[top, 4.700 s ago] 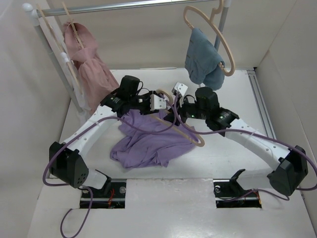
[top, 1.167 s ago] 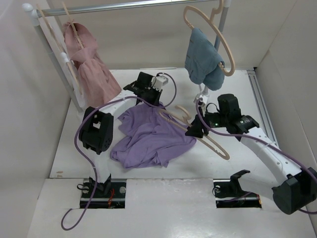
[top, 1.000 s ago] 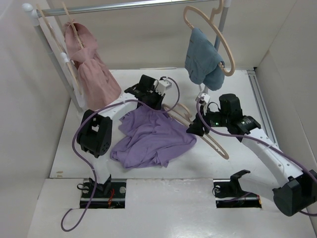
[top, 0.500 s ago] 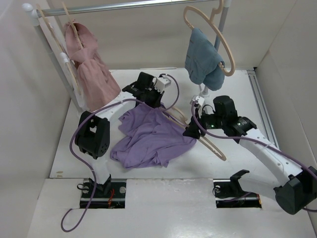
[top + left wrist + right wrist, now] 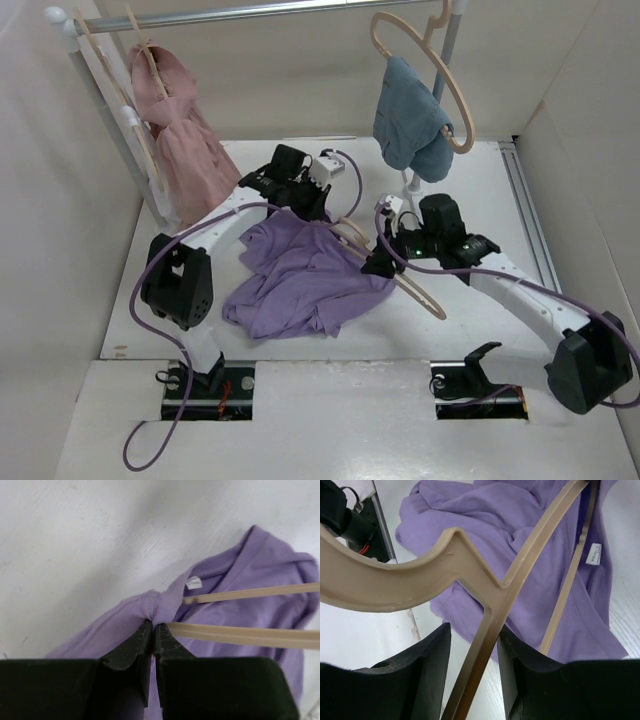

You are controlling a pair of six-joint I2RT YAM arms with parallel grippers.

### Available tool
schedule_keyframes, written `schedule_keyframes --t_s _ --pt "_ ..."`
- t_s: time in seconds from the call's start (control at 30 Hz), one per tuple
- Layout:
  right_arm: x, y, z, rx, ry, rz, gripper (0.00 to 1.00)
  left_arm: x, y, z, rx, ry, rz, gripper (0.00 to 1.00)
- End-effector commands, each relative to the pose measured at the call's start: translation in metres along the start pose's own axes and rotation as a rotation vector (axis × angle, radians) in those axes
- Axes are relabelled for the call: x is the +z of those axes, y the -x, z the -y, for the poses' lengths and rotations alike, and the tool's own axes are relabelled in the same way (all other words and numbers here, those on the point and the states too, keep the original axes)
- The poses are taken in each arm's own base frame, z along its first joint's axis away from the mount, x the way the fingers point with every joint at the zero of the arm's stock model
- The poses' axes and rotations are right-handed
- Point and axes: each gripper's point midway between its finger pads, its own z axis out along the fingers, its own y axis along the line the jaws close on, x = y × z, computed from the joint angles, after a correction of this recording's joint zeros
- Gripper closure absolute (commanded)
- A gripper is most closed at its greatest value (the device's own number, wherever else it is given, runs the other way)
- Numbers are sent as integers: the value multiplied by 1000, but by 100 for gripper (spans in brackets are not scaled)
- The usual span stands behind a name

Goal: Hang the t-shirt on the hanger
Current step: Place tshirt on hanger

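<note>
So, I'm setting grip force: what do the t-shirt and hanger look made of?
The t-shirt: soft matte knit, maybe cotton; it bunches and creases where the left gripper pinches it. The hanger: smooth pale wood or wood-look plastic; rigid, grain unclear.

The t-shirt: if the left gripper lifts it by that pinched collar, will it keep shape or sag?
Probably sag: the t-shirt lies crumpled in soft folds. The left gripper pinches only a small bunch near the collar, so the rest would likely drape and trail. Thin cloth, probably light.
</note>
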Motion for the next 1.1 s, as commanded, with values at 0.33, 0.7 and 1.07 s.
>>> schedule_keyframes --t_s 0.33,0.7,1.07 --pt "53 51 48 -99 156 181 100 -43 13 50 48 -156 74 100" --pt "31 26 17 -67 293 161 100 -46 30 -4 118 91 45 100" --pt "69 23 39 -60 376 111 100 -68 43 62 197 -161 170 100"
